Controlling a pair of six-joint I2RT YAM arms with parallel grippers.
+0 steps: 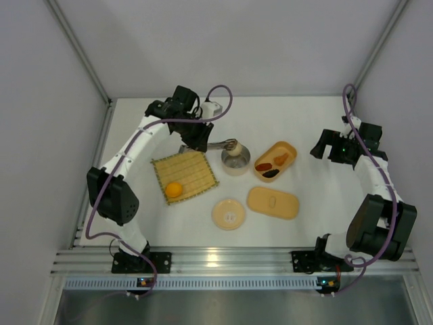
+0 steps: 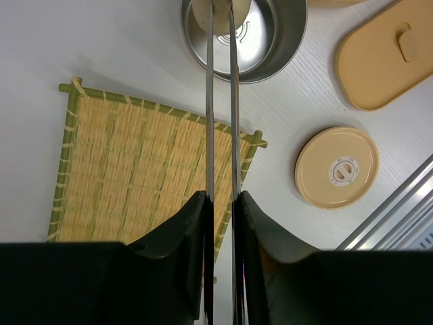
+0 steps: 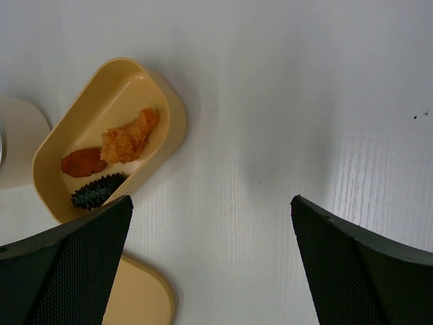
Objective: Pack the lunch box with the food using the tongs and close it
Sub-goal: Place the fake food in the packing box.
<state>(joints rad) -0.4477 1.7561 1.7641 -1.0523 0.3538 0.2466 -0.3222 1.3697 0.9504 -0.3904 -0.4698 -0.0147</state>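
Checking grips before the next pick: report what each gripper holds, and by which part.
Left gripper clamps the tongs across both arms, far from the tips; their joined end is hidden. Right gripper is open and holds nothing.

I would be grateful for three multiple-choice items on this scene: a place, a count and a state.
1. Where does the orange ball lie? A) on the bamboo mat B) in the metal bowl C) on the round lid
2. How many food pieces are in the lunch box? A) one B) three C) five
3. How is the lunch box? A) closed B) open, its lid on the table beside it C) tipped on its side
Answers: 1 A, it rests on the mat's corner; 2 B, an orange-tan piece, a reddish-brown piece and a dark piece lie inside; 3 B, its inside shows.
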